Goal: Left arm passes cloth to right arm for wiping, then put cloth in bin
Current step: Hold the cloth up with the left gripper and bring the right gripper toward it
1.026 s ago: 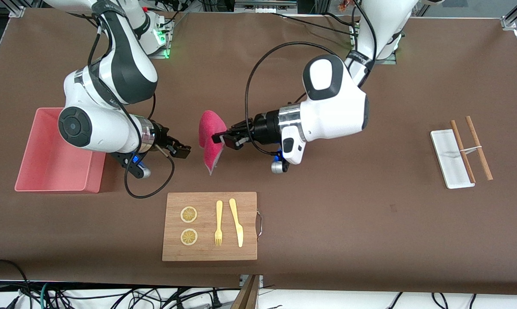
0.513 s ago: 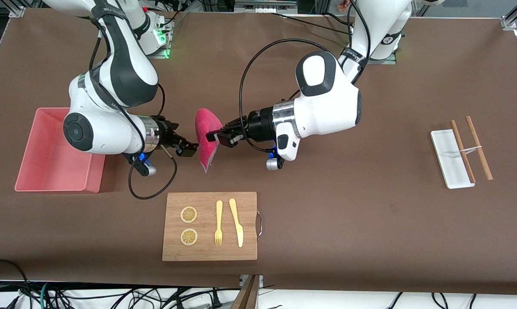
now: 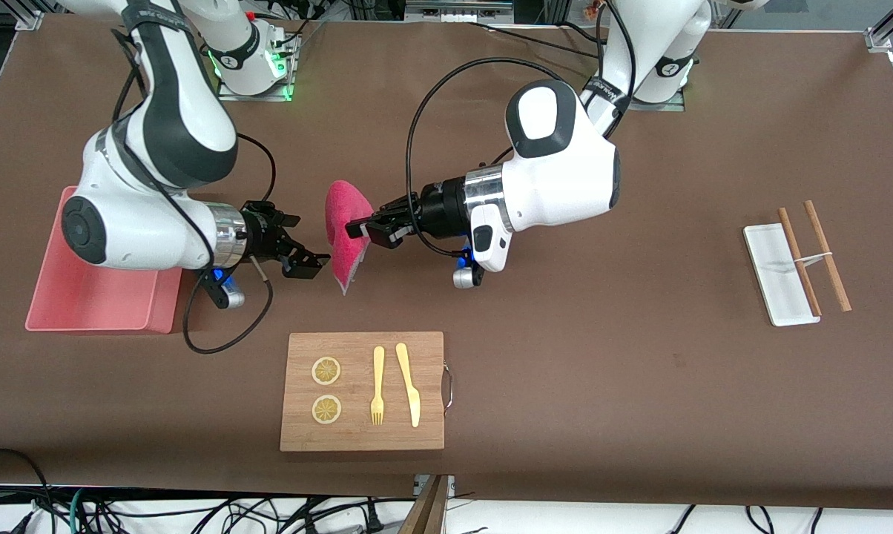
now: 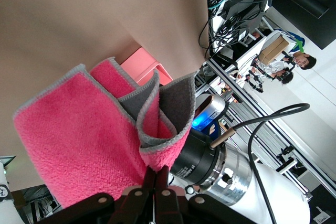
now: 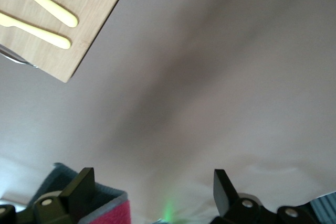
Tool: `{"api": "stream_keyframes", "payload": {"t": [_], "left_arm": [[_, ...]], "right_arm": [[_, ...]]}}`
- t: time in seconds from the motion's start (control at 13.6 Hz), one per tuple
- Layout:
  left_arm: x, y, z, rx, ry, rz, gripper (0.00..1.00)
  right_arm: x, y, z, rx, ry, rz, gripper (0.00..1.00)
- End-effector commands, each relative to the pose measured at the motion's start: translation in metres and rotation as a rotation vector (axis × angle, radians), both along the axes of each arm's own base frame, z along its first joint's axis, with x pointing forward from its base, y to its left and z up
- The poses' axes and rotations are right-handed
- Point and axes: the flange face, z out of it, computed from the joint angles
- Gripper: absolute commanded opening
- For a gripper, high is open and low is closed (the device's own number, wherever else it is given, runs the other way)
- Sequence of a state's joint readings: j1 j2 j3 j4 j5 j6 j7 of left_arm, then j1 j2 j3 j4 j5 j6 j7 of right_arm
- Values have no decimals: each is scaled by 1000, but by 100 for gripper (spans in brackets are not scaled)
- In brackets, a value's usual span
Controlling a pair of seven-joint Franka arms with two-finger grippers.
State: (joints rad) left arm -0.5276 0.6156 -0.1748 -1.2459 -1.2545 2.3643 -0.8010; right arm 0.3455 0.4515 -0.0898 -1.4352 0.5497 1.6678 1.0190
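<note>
The left claw [image 3: 359,228], pinched shut on one edge of the cloth [image 3: 341,237], holds it up over bare desk [image 3: 565,356], just up from the cutting board [image 3: 363,391]. The cloth hangs as an upright sheet, its long axis running top to bottom. The right claw [image 3: 302,259] faces its flat side with fingers spread wide, just beside the hanging lower part; the front view does not settle whether they touch. The right wrist view puts a corner of the cloth against one finger [image 5: 79,184]. The handover likely turns on that claw closing in level. The bin [image 3: 53,297] sits at the right arm's end.
</note>
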Motion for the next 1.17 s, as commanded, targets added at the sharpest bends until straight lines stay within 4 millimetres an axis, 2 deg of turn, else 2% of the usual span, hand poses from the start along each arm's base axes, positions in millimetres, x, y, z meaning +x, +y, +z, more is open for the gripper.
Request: {"api": "stream_keyframes", "payload": {"t": [0.0, 0.15, 0.29, 0.51, 0.59, 0.73, 0.88, 1.1], "left_arm": [[4, -5, 4, -27, 6, 20, 0], [4, -5, 4, -27, 6, 20, 0], [4, -5, 4, -27, 8, 20, 0], [5, -4, 4, -27, 6, 21, 0], [5, -4, 4, -27, 6, 21, 0], [5, -4, 4, -26, 5, 21, 0], [5, -4, 4, -26, 5, 21, 0], [4, -4, 5, -27, 4, 21, 0]], "right_arm": [[-2, -2, 0, 32, 9, -26, 100], [-5, 6, -1, 31, 14, -16, 100], [-5, 5, 0, 34, 8, -6, 100], [2, -11, 7, 40, -8, -25, 100], [2, -9, 8, 42, -8, -22, 100], [-7, 8, 4, 37, 12, -2, 100], [-17, 22, -11, 26, 44, 11, 100], [-21, 24, -15, 40, 63, -2, 100]]}}
